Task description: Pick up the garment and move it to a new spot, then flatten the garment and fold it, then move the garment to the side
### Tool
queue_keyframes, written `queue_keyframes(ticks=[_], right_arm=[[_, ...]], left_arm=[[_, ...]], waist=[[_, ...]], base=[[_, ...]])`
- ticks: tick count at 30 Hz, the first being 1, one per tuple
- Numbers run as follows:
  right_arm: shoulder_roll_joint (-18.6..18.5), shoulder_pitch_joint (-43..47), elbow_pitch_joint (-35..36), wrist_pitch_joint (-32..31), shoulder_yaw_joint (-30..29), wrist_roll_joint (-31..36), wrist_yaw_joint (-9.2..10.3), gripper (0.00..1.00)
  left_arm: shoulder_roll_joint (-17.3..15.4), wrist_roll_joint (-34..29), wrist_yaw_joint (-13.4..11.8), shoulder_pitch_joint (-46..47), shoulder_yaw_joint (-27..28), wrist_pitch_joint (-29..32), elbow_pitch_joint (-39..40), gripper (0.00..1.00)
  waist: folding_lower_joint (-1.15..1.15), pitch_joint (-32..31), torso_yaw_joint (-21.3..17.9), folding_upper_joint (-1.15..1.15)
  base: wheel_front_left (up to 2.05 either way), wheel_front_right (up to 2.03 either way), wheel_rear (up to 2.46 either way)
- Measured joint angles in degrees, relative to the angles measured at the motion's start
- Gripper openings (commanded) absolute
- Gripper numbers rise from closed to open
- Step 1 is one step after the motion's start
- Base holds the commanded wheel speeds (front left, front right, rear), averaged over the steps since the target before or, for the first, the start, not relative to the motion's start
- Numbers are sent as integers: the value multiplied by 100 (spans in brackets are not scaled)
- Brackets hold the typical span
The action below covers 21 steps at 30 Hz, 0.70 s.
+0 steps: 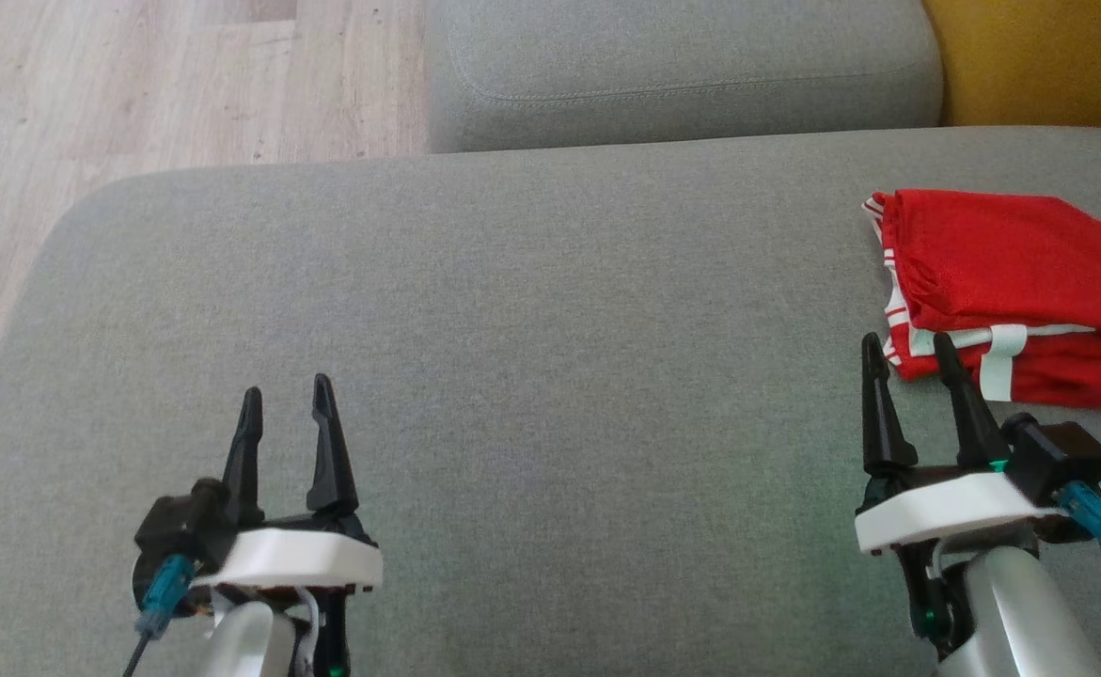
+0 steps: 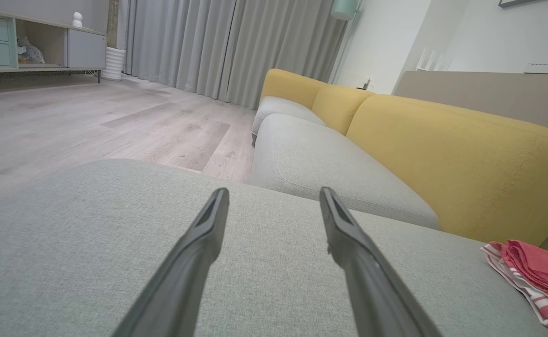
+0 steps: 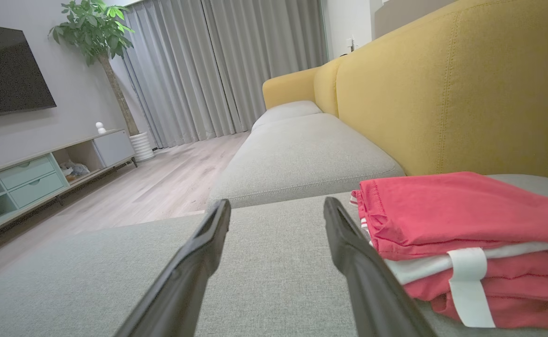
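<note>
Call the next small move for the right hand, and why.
Probably ease the right hand back from the garment: it already lies folded at the cushion's right side, and the left hand and right hand are open, empty. Nothing looks left to grasp.

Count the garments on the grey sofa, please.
1: the folded red garment lies on the right of the seat, just ahead of the right gripper. Others may lie outside view.
</note>
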<state>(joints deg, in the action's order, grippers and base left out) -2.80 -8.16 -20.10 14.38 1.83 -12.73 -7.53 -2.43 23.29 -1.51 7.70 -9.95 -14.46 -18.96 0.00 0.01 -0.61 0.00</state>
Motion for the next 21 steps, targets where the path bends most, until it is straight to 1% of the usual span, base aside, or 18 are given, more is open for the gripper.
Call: queue_keyframes(ticks=[4,5,11,21], right_arm=[[0,0,-1,0,0,0,0,100],[0,0,-1,0,1,-1,0,0],[7,307,-336,-37,-5,-99,0,0],[8,316,-287,-208,-63,-726,0,0]], left_arm=[[0,69,0,1,27,0,8,100],[0,107,-1,1,34,0,7,0],[5,172,0,-260,34,81,-325,0],[5,722,52,-299,102,237,-303,0]], waist=[[0,13,-5,0],[0,16,-9,0],[0,20,-12,0],[0,20,-5,0]], base=[[0,0,0],[0,0,0],[0,0,0],[0,0,0]])
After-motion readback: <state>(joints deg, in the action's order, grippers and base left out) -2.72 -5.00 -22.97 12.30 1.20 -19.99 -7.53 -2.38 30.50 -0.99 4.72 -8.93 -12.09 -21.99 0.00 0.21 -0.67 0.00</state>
